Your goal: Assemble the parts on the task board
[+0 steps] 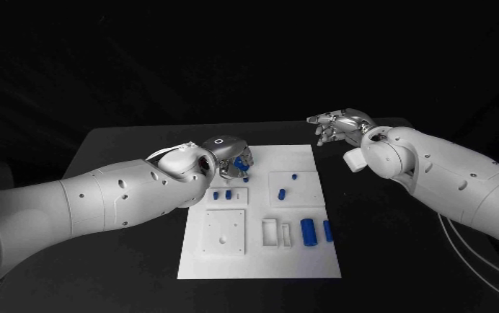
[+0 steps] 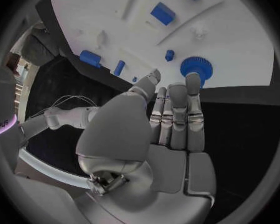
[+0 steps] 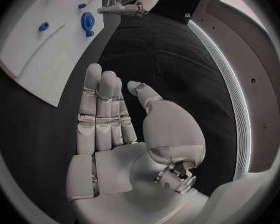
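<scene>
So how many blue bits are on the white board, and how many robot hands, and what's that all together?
Blue parts: 8
White task board: 1
Silver hands: 2 (left hand, right hand)
Total: 11

Head cam overhead; wrist cams share task board [image 1: 260,212].

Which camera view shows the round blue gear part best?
The left wrist view: the blue gear lies flat on the task board, its toothed rim visible, just beyond the left robot hand. The right wrist view shows it small; the head view shows it partly hidden.
</scene>
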Motion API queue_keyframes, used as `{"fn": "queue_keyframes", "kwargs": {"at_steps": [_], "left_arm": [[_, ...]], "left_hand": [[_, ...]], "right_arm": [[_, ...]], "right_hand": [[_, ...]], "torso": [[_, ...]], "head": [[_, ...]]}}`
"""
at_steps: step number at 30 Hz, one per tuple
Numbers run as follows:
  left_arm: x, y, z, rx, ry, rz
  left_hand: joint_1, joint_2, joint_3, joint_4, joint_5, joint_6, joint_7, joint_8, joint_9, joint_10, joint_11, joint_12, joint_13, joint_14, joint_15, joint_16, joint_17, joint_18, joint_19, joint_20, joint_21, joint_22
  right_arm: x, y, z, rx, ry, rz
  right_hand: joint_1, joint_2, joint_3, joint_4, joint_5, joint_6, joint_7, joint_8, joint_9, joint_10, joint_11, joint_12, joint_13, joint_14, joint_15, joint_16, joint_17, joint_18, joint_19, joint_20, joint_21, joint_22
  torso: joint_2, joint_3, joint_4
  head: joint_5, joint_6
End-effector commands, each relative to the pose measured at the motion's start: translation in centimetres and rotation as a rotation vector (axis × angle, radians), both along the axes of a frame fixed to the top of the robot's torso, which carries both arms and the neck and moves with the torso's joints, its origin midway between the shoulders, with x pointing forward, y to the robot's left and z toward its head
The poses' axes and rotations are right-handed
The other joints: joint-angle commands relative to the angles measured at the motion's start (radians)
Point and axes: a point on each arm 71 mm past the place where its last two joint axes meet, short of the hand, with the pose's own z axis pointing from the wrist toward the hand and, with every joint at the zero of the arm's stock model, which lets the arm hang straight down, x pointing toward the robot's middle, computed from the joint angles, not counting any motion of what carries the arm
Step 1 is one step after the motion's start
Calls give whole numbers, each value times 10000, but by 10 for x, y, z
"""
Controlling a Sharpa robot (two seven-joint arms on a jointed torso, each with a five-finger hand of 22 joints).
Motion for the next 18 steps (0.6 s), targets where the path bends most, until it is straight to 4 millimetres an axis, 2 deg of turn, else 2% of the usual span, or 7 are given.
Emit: {"fn": "queue_keyframes", "kwargs": {"at_steps": [1, 4, 9, 13, 15, 18], "left_arm": [[-1, -2, -5, 568, 203, -228], [0, -3, -8, 689, 327, -282], [0, -3, -11, 844, 495, -298], [1, -2, -12, 912, 574, -258], [2, -1, -14, 922, 615, -243], [1, -1, -17, 891, 626, -251]], "left_hand": [[-107, -171, -136, 154, 22, 18, 83, -31, -5, -63, 13, -26, -4, 3, 60, -28, -28, 182, 22, 81, -82, 100], [-120, -237, -372, 336, 12, 19, 65, -31, -5, -158, 28, -22, -1, -16, 78, -50, -72, 185, 77, 112, -253, 23], [38, -313, -682, 698, 52, -12, 7, -32, -5, -508, 98, -22, -8, -52, 122, -59, -154, 195, 226, 153, -610, -28], [202, -153, -530, 672, 177, -8, 0, -35, -9, -515, 87, -28, -13, -59, 96, -59, -169, 203, 242, 135, -658, 33], [186, -75, -473, 708, 25, 19, 9, -34, -9, -483, 68, -28, -14, -47, 76, -51, -172, 198, 251, 124, -673, 75], [260, 8, -356, 689, 34, 66, 11, -33, -8, -385, 48, -28, -16, -39, 56, -42, -174, 192, 264, 98, -681, 131]], "right_arm": [[0, 0, 3, 117, -266, -144], [0, 0, 3, 129, -303, -199], [0, 0, 4, 149, -361, -219], [0, 2, 6, 177, -408, -192], [0, 3, 7, 190, -426, -169], [0, 4, 8, 204, -440, -136]], "right_hand": [[17, -90, 3, -7, 49, -51, 37, -28, 1, -70, 10, -66, -155, -75, 2, -46, -85, -94, 115, 75, 5, -321], [15, -102, -15, -14, 28, -51, 51, -26, 1, -137, 27, -124, -271, -172, 37, -102, -160, -107, 36, 101, -4, -533], [12, -89, -57, -32, 32, -41, 44, -28, 2, -149, 24, -33, -473, -188, 34, -25, -275, -115, 113, 97, 64, -1055], [8, -91, -49, -38, 36, -58, 65, -31, 0, -310, 80, -133, -565, -383, 94, -143, -361, -142, -57, 144, -8, -1192], [14, -87, -46, -45, 39, -60, 70, -29, 1, -319, 92, -177, -622, -412, 110, -187, -415, -137, -109, 163, -6, -1253], [14, -87, -46, -45, 39, -60, 70, -29, 1, -319, 92, -177, -622, -412, 110, -187, -415, -137, -109, 163, -6, -1253]], "torso": [[28, -4, -16], [22, -1, -2], [37, 0, -17], [52, 11, -8], [66, 13, -10], [68, 2, -13]], "head": [[-2, 6], [-14, -19], [-6, -7], [-34, -48], [-49, -44], [-57, -66]]}}
